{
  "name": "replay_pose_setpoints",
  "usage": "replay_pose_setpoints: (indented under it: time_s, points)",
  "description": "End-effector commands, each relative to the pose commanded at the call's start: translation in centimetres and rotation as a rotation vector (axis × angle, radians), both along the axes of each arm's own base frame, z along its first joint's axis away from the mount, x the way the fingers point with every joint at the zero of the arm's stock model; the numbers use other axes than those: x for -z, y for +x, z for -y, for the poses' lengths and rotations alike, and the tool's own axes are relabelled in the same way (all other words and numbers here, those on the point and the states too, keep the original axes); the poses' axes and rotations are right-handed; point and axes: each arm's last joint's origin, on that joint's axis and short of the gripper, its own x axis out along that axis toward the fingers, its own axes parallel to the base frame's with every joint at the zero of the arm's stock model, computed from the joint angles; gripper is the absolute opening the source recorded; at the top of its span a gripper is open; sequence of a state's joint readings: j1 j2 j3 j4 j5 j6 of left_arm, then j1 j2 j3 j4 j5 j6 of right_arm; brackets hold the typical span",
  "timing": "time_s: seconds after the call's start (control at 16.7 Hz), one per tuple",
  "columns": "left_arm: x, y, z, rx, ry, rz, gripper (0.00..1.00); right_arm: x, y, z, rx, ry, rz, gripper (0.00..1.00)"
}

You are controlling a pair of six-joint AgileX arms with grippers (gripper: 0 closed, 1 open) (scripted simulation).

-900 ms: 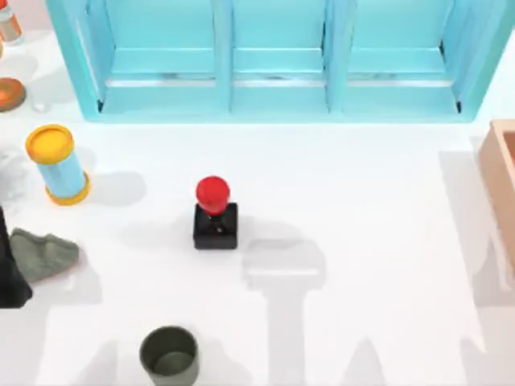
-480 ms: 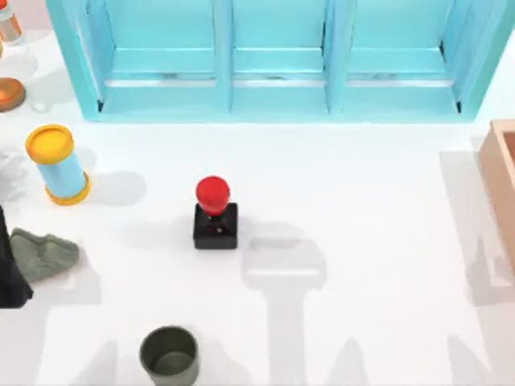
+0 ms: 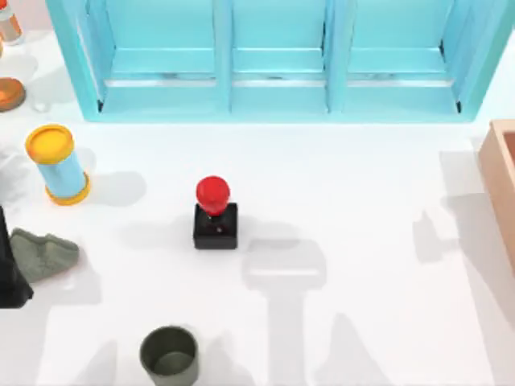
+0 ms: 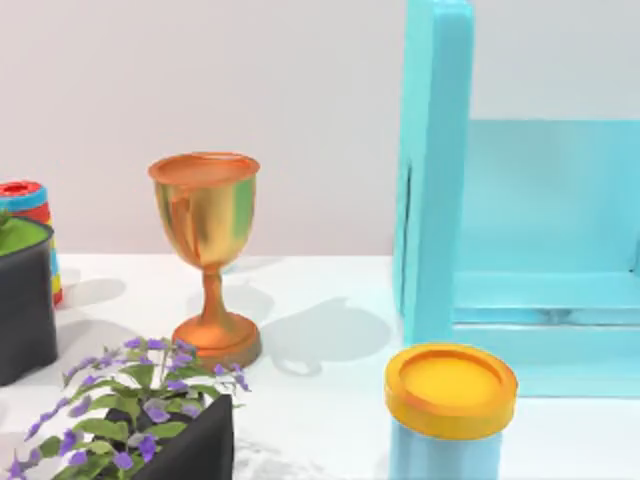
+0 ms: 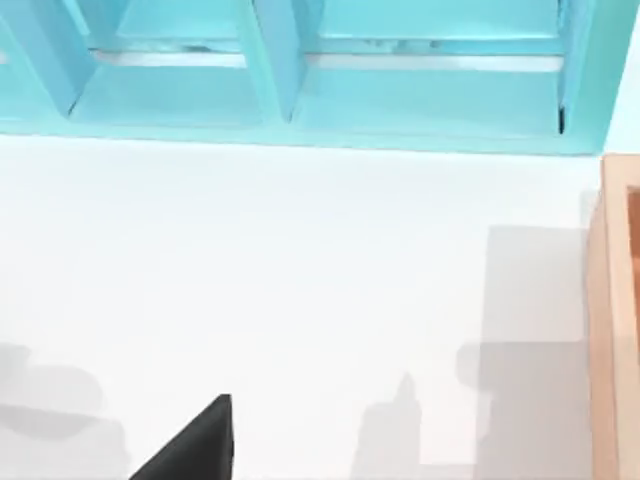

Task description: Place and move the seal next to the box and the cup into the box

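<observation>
Seal (image 3: 215, 213) upright mid-table, cup (image 3: 170, 355) nearer and slightly left, both untouched. Box (image 3: 500, 181) cut off at right edge. Goblet (image 4: 208, 250) and potted plant (image 4: 150, 420) seen from left wrist. Grippers' state impossible to tell.

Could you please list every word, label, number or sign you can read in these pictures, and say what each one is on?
None can be read: there is no text on the seal, the cup, the box, the blue cylinder, the turquoise cabinet or the goblet.
A small pale mark on the seal's black base is too small to read.
</observation>
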State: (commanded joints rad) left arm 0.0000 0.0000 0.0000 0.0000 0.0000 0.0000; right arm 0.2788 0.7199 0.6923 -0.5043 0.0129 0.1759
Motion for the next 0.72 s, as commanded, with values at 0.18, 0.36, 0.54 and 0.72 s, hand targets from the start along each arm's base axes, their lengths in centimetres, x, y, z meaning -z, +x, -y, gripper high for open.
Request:
replay_pose_setpoints:
  time_s: [0.18,0.36,0.54,0.72]
  points:
    - [0.0,0.0,0.0,0.0,0.0,0.0,1.0,-4.8,3.7,-3.3,-0.041,0.032,-0.138,1.0]
    - [0.0,0.0,0.0,0.0,0.0,0.0,1.0,-8.8,7.8,-7.9,-0.068,0.06,-0.258,1.0]
    - [0.0,0.0,0.0,0.0,0.0,0.0,1.0,-10.8,11.7,-13.7,-0.078,0.073,-0.372,1.0]
    - [0.0,0.0,0.0,0.0,0.0,0.0,1.0,-10.2,14.8,-19.9,-0.066,0.057,-0.488,1.0]
